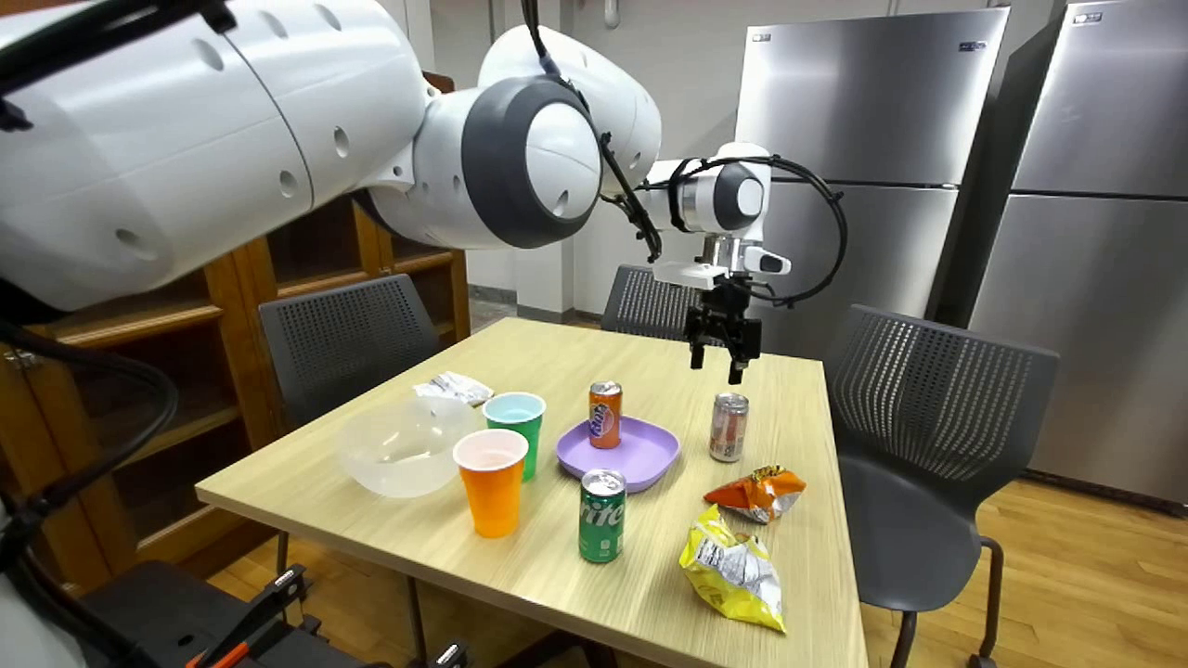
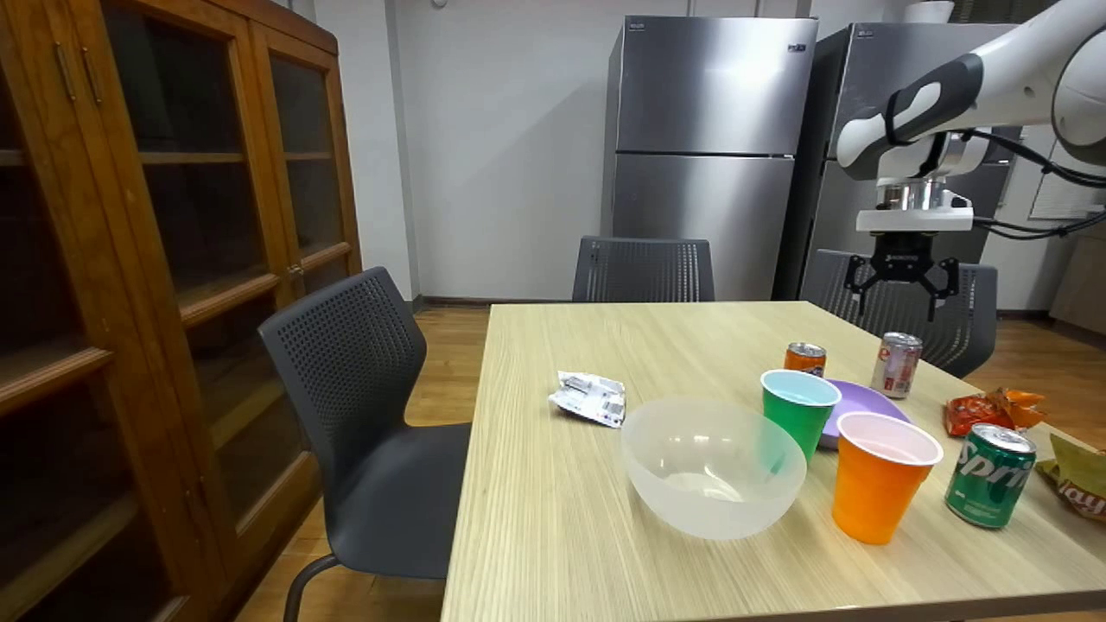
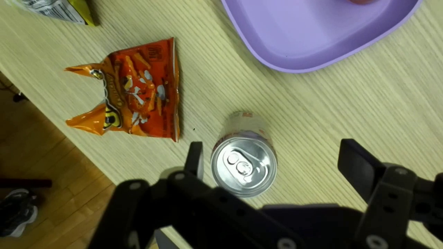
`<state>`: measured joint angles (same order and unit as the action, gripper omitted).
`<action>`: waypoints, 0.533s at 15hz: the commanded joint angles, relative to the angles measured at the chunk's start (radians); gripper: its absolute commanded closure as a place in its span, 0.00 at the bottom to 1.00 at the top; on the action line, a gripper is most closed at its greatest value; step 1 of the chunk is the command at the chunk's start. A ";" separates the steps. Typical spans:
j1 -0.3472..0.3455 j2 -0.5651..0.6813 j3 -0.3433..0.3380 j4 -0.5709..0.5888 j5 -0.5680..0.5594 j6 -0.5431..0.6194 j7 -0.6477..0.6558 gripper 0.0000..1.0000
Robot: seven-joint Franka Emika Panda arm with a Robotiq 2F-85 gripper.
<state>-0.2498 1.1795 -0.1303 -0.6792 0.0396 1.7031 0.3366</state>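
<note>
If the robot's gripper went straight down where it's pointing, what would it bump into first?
Probably the silver-topped can standing below the open gripper. In the wrist view it shows between the fingers, so they might pass around it towards the table; depth is unclear.

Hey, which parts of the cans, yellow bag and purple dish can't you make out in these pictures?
Silver can: wrist view, side printing too blurred to read.
Orange can: in an exterior view, base hidden behind the green cup.
Yellow bag: in an exterior view, one end cut off by the right edge.
Purple dish: wrist view, part cut off by the top edge.
</note>
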 commanded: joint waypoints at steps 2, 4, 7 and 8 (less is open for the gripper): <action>-0.030 0.038 0.002 0.053 0.022 -0.001 0.076 0.00; -0.041 0.044 0.008 0.054 0.032 0.007 0.098 0.00; -0.052 0.057 0.013 0.054 0.052 0.024 0.122 0.00; -0.053 0.063 0.016 0.057 0.060 0.032 0.129 0.00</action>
<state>-0.2872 1.2070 -0.1304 -0.6770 0.0672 1.7252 0.4245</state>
